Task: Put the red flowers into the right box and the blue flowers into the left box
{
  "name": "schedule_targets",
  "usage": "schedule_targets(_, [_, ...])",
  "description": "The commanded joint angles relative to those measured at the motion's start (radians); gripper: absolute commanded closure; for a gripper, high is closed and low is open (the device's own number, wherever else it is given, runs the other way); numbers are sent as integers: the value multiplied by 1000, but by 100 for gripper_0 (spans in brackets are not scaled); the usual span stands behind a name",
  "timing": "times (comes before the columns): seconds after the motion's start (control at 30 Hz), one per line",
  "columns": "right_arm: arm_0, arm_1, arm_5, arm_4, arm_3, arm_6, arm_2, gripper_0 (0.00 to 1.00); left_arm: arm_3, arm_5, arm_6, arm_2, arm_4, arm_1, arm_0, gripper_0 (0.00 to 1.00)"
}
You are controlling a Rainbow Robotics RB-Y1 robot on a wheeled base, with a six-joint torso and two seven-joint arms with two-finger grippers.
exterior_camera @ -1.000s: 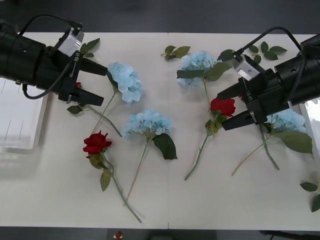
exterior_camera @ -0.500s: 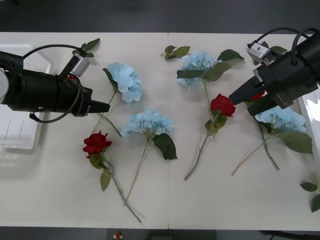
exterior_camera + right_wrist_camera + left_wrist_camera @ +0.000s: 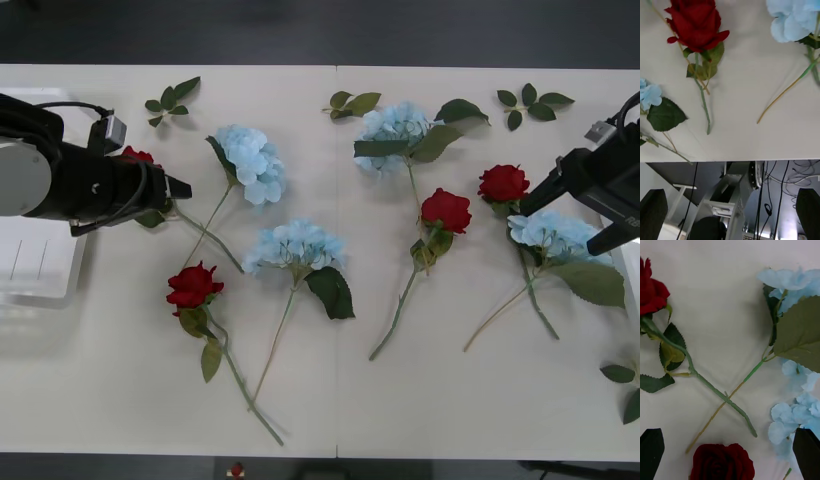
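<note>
Both your grippers hover empty over the flower-strewn table [image 3: 330,400].
Left gripper [image 3: 730,450] beside the left box [image 3: 40,260], right gripper [image 3: 730,210] opposite; both wide open.

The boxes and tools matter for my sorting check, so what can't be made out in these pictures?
- Left box: front view, cut off by the picture's edge and partly covered by the left arm; contents not visible.
- Right box: front view, a sliver at the edge behind the right tool.
- Red flower beside the left tool: front view, mostly hidden by the arm.
- Far-right leaves: front view, cropped by the edge.
</note>
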Motion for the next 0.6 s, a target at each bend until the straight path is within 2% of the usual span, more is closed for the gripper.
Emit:
schedule_targets(0.03, [74,-45,-74,81,-55,-49,-13,0,25,125,151,20,-94,-64,-97,0])
schedule_targets(0.13, [130,-45,-143,131,-68,-52,-14,0,99,211,208,23,-144,-104,-158,0])
schedule_targets(0.33, [209,-33,-260,214,-73,-52,-14,0,275,294,242,22,-216,-167,-264,0])
schedule_targets(0.6, [252,22,-335,305,-39,-52,-14,0,498,300,240,22,-234,-225,-365,0])
